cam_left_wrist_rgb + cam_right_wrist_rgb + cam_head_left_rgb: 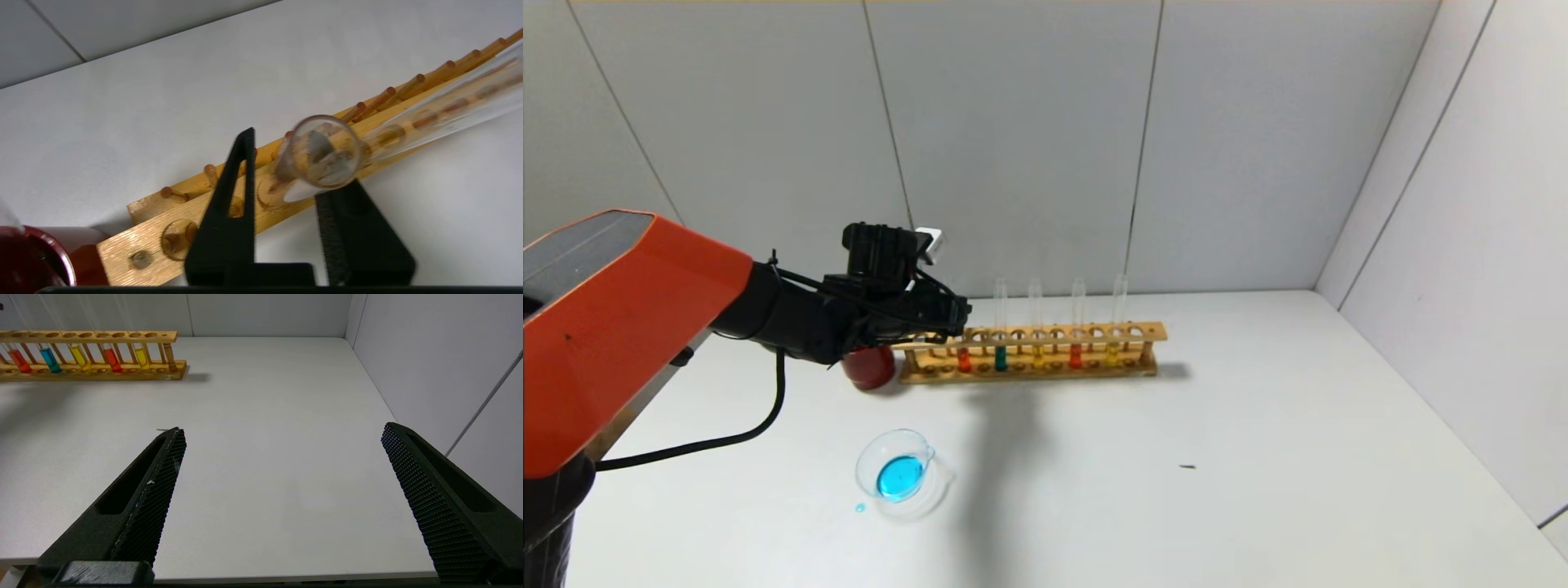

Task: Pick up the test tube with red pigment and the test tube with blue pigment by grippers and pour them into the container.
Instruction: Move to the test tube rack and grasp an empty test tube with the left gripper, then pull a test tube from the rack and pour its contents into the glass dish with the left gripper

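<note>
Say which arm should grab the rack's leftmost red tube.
Left. The left gripper straddles the test tube with red pigment in the rack; the right gripper hangs open, far along the table.

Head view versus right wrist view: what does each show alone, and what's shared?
Head view only: the left tool at the wooden rack's left end, the dark red cup beside it, the container holding blue liquid. Right wrist view only: the right tool, open, above the table. Both: the rack and the test tube with blue pigment standing in it.
</note>
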